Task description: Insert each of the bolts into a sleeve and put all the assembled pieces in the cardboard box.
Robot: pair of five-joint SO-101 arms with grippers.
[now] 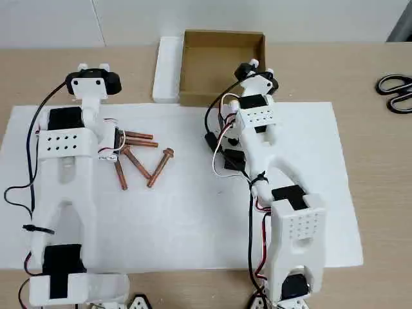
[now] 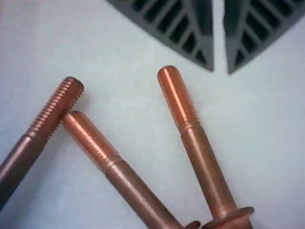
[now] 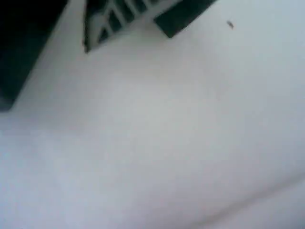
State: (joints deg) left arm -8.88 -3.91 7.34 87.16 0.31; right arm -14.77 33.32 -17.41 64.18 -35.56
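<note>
Several copper-coloured bolts [image 1: 143, 158] lie loosely fanned on the white mat [image 1: 193, 212], left of centre. My left gripper [image 1: 118, 147] hangs right at their left edge. In the left wrist view its dark ribbed fingertips [image 2: 220, 69] stand just over the mat with only a thin slit between them, holding nothing. Below them lie three threaded bolts [image 2: 45, 121]. The open cardboard box [image 1: 222, 64] stands at the back centre. My right gripper [image 1: 222, 153] sits low over the mat in front of the box. One of its dark fingers [image 3: 128, 14] shows over bare mat.
A white foam block [image 1: 168, 69] lies against the box's left side. Black scissors [image 1: 396, 91] rest on the wooden table at the far right. Cables run along both arms. Bare mat lies between the two arms and in front of the bolts.
</note>
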